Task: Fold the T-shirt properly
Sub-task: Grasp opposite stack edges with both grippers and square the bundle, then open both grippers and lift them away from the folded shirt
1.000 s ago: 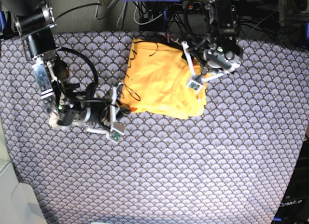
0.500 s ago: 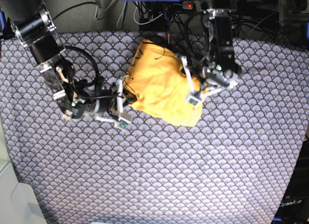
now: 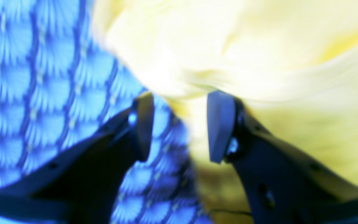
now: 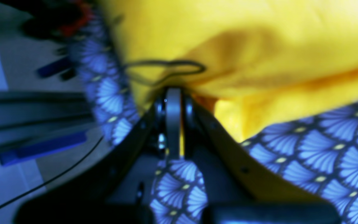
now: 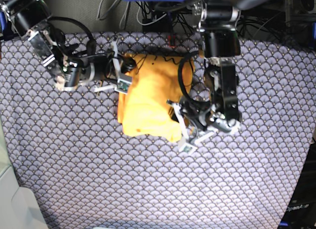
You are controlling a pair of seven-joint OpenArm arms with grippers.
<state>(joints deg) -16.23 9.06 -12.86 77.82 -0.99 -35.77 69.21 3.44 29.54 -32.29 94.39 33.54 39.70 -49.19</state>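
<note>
The yellow-orange T-shirt (image 5: pixel 148 98) lies folded in a narrow bundle on the table's far half. My right gripper (image 5: pixel 120 73), on the left in the base view, is shut on its upper left edge. In the right wrist view the shut gripper (image 4: pixel 174 102) pinches the T-shirt (image 4: pixel 259 40) beside a thin dark scribble mark (image 4: pixel 166 67). My left gripper (image 5: pixel 181 130) stands at the shirt's lower right corner. In the left wrist view it (image 3: pixel 182 124) is open, with the edge of the washed-out pale T-shirt (image 3: pixel 259 46) lying between and beyond the fingers, unclamped.
A blue-grey scallop-patterned cloth (image 5: pixel 148 179) covers the whole table. Cables and dark equipment (image 5: pixel 158 12) crowd the back edge. A pale surface (image 5: pixel 10 199) sits off the table's front left corner.
My right gripper has carried the shirt's left edge toward the back. The left gripper has slid along the shirt's right side to the front corner. The shirt is now narrower and straighter.
</note>
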